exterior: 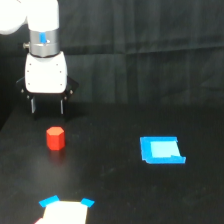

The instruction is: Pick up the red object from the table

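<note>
The block [55,138] looks light and rigid — a small chunky piece with a hexagonal top and flat sides, probably smooth plastic, so I'd pinch two opposite flats low on its body. It stands on the table [115,195] just below the gripper [48,106], apart from it. The gripper hangs upright, pointing straight down — fingers spread wide, holding nothing.
</note>
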Controlling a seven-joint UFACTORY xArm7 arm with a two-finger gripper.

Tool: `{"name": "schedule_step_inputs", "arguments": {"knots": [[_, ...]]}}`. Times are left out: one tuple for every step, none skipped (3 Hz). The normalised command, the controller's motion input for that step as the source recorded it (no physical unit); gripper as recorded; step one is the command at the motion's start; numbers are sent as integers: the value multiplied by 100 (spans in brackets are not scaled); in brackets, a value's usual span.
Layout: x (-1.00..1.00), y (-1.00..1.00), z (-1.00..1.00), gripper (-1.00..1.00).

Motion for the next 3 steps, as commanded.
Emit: {"name": "schedule_step_inputs", "arguments": {"knots": [[-28, -100, 9, -100], [-5, -88, 34, -100], [77, -40, -43, -29]]}}
